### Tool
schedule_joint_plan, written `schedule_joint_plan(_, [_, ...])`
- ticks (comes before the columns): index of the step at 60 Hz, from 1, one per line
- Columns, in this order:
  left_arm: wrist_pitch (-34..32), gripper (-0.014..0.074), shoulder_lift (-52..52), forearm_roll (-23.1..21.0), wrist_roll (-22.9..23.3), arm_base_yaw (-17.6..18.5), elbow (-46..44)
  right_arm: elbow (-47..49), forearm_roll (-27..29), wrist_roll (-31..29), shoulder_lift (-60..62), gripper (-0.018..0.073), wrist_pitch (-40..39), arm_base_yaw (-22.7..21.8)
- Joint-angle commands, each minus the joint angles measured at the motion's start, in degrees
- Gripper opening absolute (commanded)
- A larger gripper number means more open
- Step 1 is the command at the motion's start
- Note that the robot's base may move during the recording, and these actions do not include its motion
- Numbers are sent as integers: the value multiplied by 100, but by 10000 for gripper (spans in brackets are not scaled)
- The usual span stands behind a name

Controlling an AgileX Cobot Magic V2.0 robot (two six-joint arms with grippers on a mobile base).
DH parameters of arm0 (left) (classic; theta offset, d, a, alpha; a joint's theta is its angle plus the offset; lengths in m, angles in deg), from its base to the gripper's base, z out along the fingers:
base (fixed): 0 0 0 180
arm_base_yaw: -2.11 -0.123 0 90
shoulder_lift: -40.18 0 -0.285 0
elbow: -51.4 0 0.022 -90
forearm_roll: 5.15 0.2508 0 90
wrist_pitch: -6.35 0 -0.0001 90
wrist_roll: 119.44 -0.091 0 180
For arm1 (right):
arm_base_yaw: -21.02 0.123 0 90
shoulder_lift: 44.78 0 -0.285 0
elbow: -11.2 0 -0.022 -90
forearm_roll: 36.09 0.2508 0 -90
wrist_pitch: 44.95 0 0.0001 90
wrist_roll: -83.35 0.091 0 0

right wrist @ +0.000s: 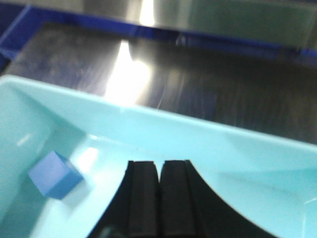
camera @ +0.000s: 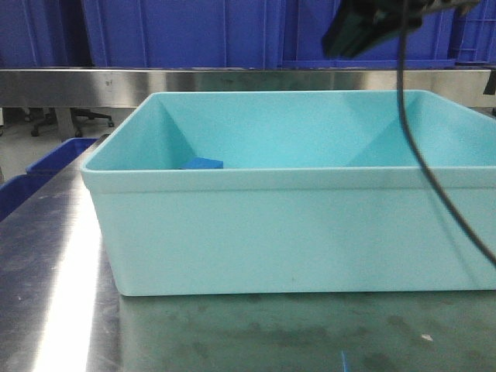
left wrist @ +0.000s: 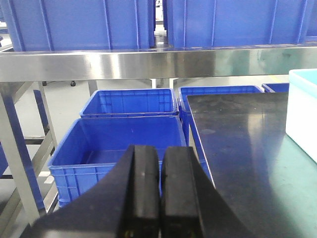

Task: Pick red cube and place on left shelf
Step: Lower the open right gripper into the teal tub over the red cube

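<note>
- Both pincers are pressed together on nothing — the left gripper [left wrist: 159, 188] is held aside, while the right gripper [right wrist: 159, 198] hangs over the turquoise tub [camera: 271, 232], probably to search it.
- Only a blue cube [right wrist: 53, 174] shows inside; no red cube is visible.
- Beyond, the left shelf [left wrist: 148, 64] carries blue crates [left wrist: 74, 22].

The pale turquoise plastic tub [camera: 294, 232] takes up most of the steel table [camera: 54, 310]; its tall walls bar any sideways reach, leaving its inside open only from above, where a small blue cube [camera: 203, 163] lies by the left wall and a black cable [camera: 422, 163] hangs across the right side. Beyond the table's far edge the brushed stainless-steel shelf rail [left wrist: 148, 64] runs across, with large blue plastic crates [left wrist: 74, 22] packed above it. The table's left strip is bare, and open blue crates [left wrist: 129, 101] sit lower past its left edge.
</note>
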Motion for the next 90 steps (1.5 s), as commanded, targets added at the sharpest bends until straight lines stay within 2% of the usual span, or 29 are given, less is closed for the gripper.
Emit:
schedule_joint_plan(1, [-479,102,-86,-9,-1,3,141,240,-8,2,73,67,-225,49])
schedule_joint_plan(4, [-479,102,-86,-9,-1,3,141,240,-8,2,13,121,-155,79])
schedule_joint_plan(7, [-479,102,-86,-9,-1,3,141,240,-8,-4,-36,232,-73,92])
schedule_joint_plan(13, [-479,102,-86,-9,-1,3,141,240,-3,-4,-101,527,180,105])
schedule_joint_plan(18, [-479,102,-86,-9,-1,3,141,240,-3,-4,-154,632,423,105])
schedule_joint_plan(31, [-479,102,-86,-9,-1,3,141,240,141,-4,-257,559,832,111])
schedule_joint_plan(40, [-479,102,-86,-9,-1,3,141,240,408,-4,-319,559,947,191])
schedule_joint_plan(56, [-479,102,-86,-9,-1,3,141,240,442,-4,-501,559,1190,418])
schedule_joint_plan(90, [-479,102,-86,-9,-1,3,141,240,468,2,-865,559,1566,428])
